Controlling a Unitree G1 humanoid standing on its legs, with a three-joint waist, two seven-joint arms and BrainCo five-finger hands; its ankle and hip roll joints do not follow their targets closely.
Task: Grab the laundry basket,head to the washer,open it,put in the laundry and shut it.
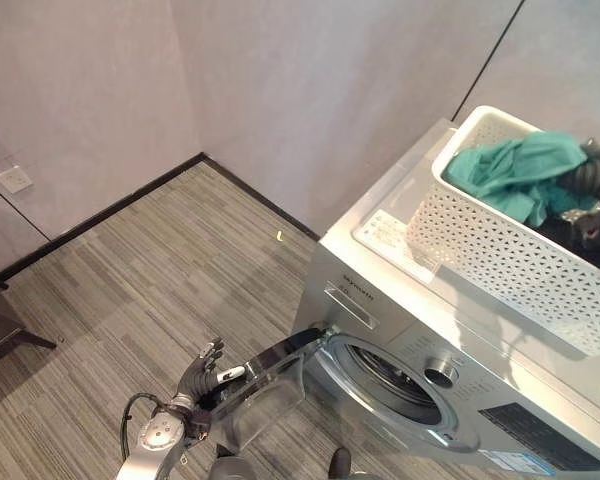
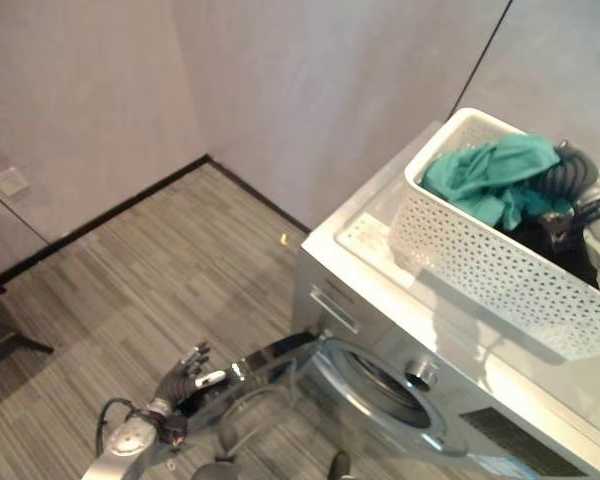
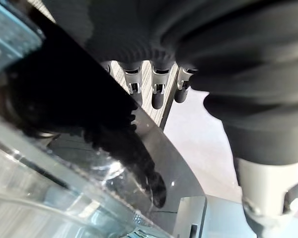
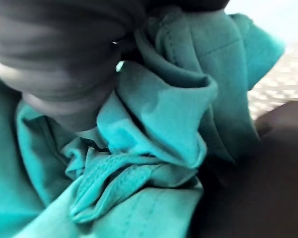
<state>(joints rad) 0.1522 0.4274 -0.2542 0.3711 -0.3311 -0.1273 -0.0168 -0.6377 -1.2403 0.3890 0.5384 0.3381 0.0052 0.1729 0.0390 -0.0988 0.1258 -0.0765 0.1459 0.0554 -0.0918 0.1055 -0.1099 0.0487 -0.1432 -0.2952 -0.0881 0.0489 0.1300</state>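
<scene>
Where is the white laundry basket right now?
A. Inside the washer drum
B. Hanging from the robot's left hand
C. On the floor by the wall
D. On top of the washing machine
D: the white laundry basket sits on the flat top of the washing machine, holding teal cloth, above the open door.

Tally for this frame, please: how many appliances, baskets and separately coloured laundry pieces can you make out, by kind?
Silver front-loading washing machine, door open: 1
White perforated plastic laundry basket on top of it: 1
Teal cloth garment in the basket: 1
Black cloth item in the basket: 1
Total: 4
</scene>
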